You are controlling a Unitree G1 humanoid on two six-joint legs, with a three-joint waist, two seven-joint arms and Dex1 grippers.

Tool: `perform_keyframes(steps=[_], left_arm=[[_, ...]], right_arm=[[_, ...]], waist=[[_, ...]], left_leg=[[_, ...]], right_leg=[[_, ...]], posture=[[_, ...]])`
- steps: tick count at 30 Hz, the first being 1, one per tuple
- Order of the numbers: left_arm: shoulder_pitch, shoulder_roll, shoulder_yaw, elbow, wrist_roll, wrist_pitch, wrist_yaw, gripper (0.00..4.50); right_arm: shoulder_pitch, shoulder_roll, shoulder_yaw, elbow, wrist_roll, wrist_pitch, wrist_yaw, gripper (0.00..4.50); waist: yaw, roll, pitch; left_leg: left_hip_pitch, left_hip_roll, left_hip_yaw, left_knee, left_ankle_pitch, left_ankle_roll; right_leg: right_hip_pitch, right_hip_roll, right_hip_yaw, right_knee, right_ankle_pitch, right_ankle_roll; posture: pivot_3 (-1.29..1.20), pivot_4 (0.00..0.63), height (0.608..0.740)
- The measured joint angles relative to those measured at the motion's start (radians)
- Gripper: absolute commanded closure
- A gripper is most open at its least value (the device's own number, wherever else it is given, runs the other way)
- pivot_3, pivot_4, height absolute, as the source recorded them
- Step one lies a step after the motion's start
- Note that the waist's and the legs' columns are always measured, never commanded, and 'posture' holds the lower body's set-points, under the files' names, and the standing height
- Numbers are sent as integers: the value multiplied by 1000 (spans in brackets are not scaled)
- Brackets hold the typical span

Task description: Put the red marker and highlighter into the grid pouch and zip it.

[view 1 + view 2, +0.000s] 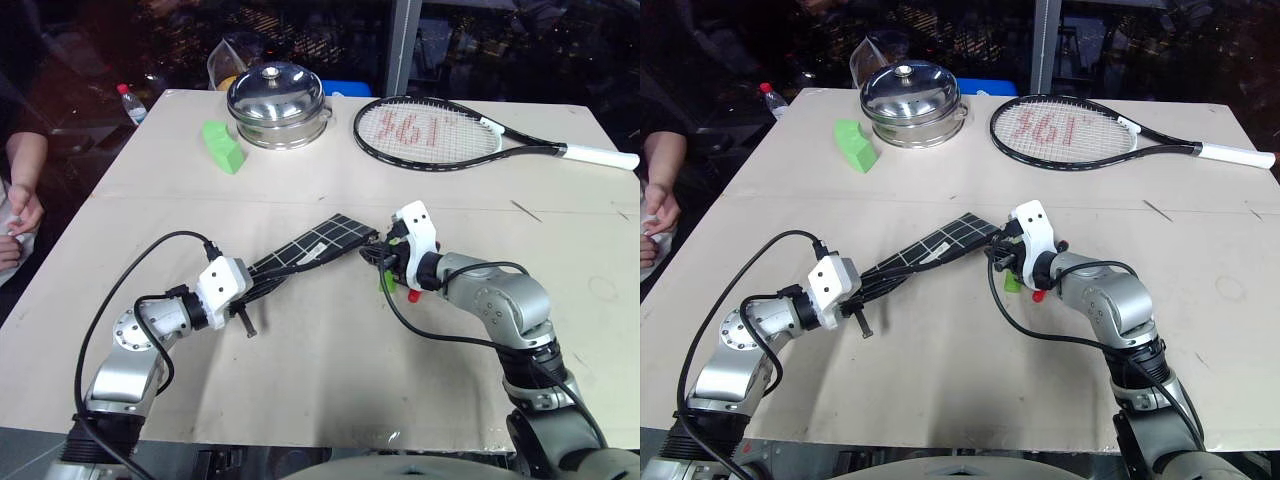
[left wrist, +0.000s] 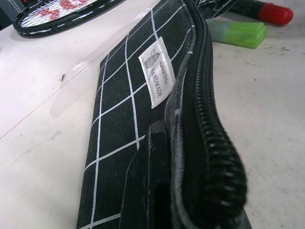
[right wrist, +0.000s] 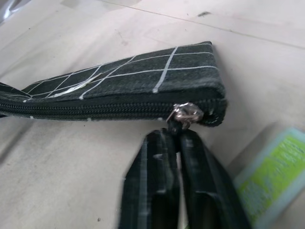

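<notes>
Fabric of the grid pouch [image 1: 318, 243], raised off the surface [image 1: 330, 370], is pinched at one end by the left end effector [image 1: 262, 282] while its zipper pull [image 3: 183, 114] is pinched by the right end effector [image 3: 178, 138], with the highlighter [image 2: 238, 34] and red marker [image 2: 267, 12] lying just beside it.

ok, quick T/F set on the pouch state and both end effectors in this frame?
1. The left end effector is shut on one end of the grid pouch. True.
2. The highlighter is already inside the pouch. False: it lies on the table beside the pouch, next to the red marker.
3. The right end effector is shut at the zipper pull. True.
4. The right end effector stands wide open above the tennis racket. False: it is shut at the pouch's end, well short of the racket.
5. The steel pot has its lid off. False: the lid is on.
</notes>
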Motion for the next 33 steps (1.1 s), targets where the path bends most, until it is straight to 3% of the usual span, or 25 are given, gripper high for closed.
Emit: perform_keyframes(steps=[12, 33], left_arm=[[-3, -22, 7, -17, 7, 18, 25, 4500], [-51, -87, -11, -29, 29, 71, 78, 4500]], right_arm=[[18, -5, -17, -63, 73, 44, 75, 4432], [18, 27, -53, -94, 155, 169, 72, 4432]], waist=[[2, 0, 0], [2, 0, 0]], left_leg=[[0, 0, 0, 0, 0, 0], [-1, 0, 0, -1, 0, 0]], right_leg=[[0, 0, 0, 0, 0, 0], [0, -1, 0, -1, 0, 0]], posture=[[0, 150, 740], [0, 150, 740]])
